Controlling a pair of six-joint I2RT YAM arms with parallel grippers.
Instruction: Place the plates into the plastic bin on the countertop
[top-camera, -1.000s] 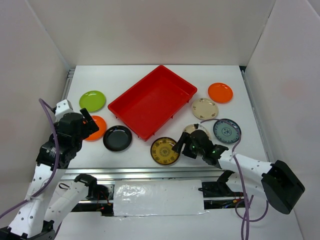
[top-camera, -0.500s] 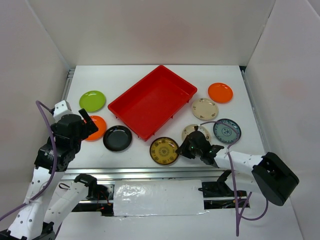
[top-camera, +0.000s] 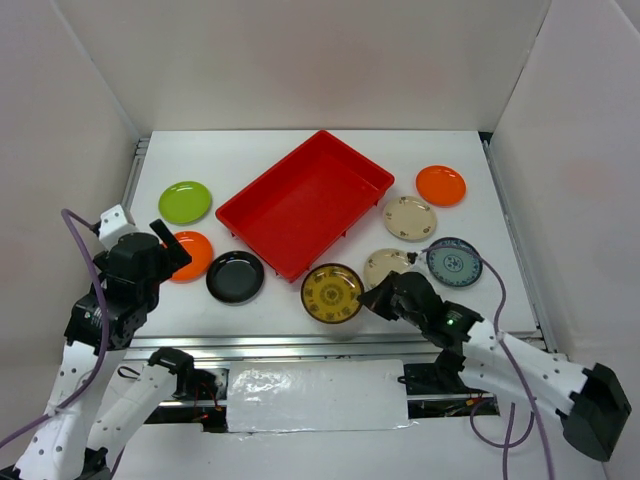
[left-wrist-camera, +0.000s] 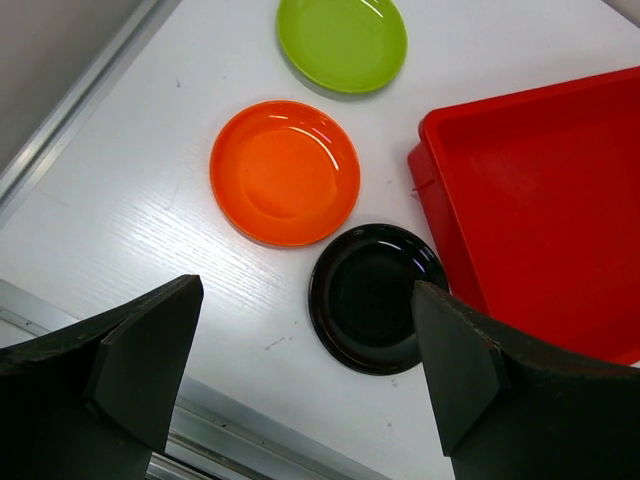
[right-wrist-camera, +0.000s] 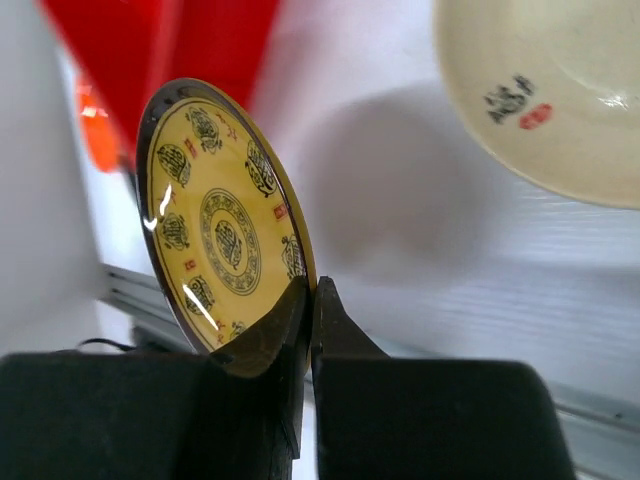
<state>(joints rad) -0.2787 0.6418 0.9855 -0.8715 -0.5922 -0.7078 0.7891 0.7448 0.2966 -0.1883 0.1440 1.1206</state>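
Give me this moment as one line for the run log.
right pincer: shut on rim of gold-patterned plate, plate tilted | left pincer: open, holding nothing | red bin: no plates inside

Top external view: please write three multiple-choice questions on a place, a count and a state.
1. Where is the black plate? A far right edge; B between an orange plate and the red bin; C against the back wall.
2. How many plates lie in the red bin? A none; B two; C four.
3. The right gripper is: A open; B shut on the gold-patterned plate; C shut on nothing.
1 B, it lies left of the bin's corner; 2 A, floor bare; 3 B, fingers pinch its rim.
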